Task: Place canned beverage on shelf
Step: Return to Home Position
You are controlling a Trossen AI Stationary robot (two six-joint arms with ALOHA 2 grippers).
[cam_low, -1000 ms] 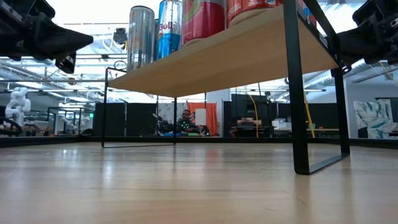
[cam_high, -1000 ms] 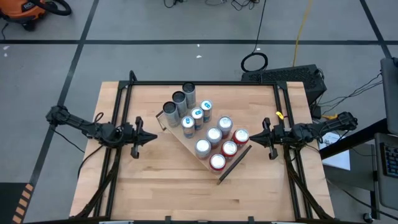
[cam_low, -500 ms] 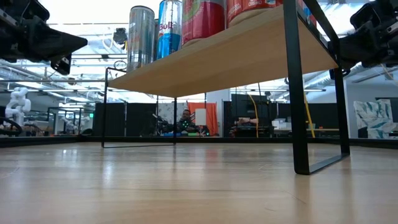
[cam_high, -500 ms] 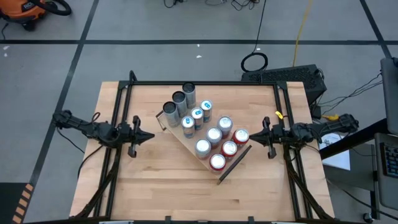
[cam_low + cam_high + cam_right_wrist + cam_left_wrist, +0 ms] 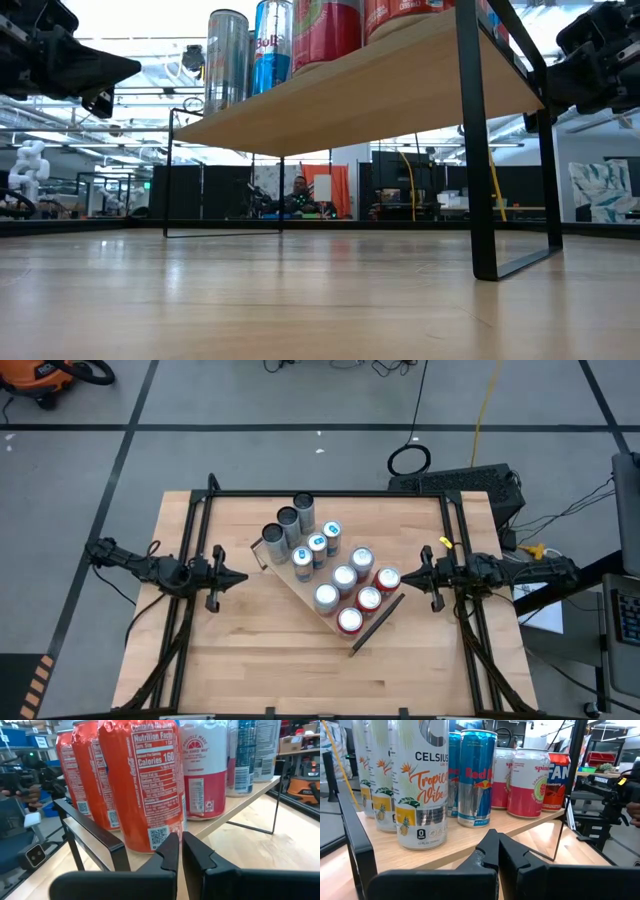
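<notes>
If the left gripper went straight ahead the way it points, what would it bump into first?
Most likely the long edge of the shelf, with the blue Red Bull can just behind. The left gripper points there, but its height is hard to judge.

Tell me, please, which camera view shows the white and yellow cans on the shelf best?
The left wrist view: the white and yellow cans stand close up, labels readable. The high view shows only their tops. The low view shows what seems one can's side. The right wrist view shows red cans instead.
</notes>
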